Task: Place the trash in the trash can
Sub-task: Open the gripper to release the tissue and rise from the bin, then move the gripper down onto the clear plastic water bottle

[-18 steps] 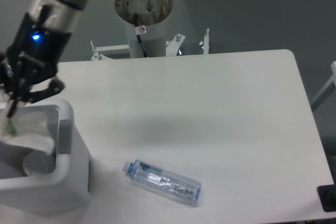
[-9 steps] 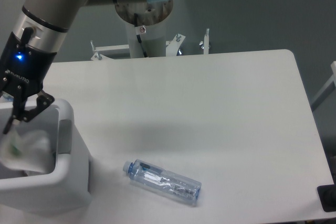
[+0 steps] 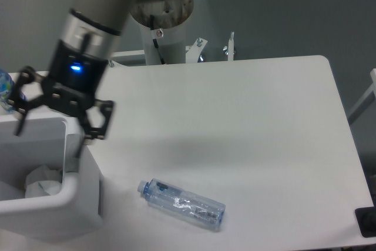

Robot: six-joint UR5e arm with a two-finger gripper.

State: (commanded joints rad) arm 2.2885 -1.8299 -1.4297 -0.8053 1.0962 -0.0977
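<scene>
Trash item one, the crumpled white wrapper (image 3: 44, 181), lies inside the trash can (image 3: 61, 201), directly below the claw (image 3: 56, 129). The claw hangs above the can's rim with both fingers spread wide and nothing between them. Trash item two, the crushed clear bottle (image 3: 182, 204), lies flat on the table (image 3: 235, 116), below and right of the claw, well apart from it.

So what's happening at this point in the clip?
A single robot arm is clearing trash off a table. Its gripper hangs open and empty above the white trash can, where a crumpled white paper wrapper already lies inside. The crushed clear plastic bottle is on its side on the table, right of the can, not yet picked up.
</scene>
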